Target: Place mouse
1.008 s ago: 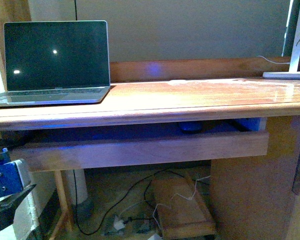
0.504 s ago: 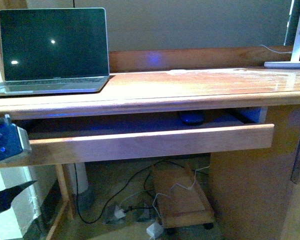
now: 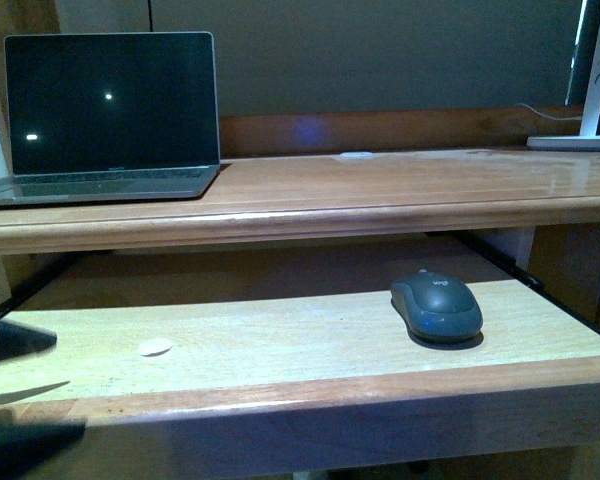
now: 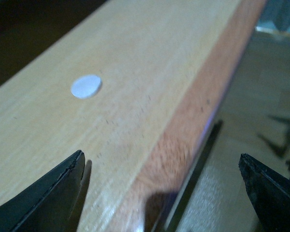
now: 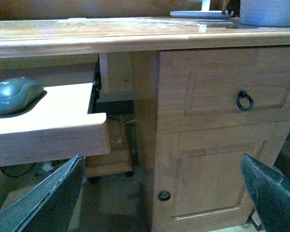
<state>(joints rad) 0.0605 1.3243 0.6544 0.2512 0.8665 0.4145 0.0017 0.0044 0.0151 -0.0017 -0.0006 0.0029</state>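
The dark grey mouse (image 3: 436,308) lies on the right part of the pulled-out pale wooden tray (image 3: 280,345) under the desk top; the right wrist view also shows the mouse (image 5: 15,94), near the tray's end (image 5: 53,130). My left gripper (image 3: 40,380) is at the tray's front left corner, far left of the mouse. It is open, its fingers straddling the tray's front edge (image 4: 174,145) with nothing between them, as the left gripper (image 4: 160,159) shows in its wrist view. My right gripper (image 5: 162,162) hangs open and empty, facing the cabinet to the right of the tray.
An open laptop (image 3: 110,115) stands at the left of the desk top (image 3: 380,185). A white lamp base (image 3: 575,142) sits at the far right. A small white round sticker (image 3: 156,346) lies on the tray. The cabinet has a drawer ring (image 5: 244,100) and a door knob (image 5: 164,195).
The tray has slid far out from under the desk, and the mouse, before half hidden in shadow, now lies in full view. My left gripper stays at the tray's front left.
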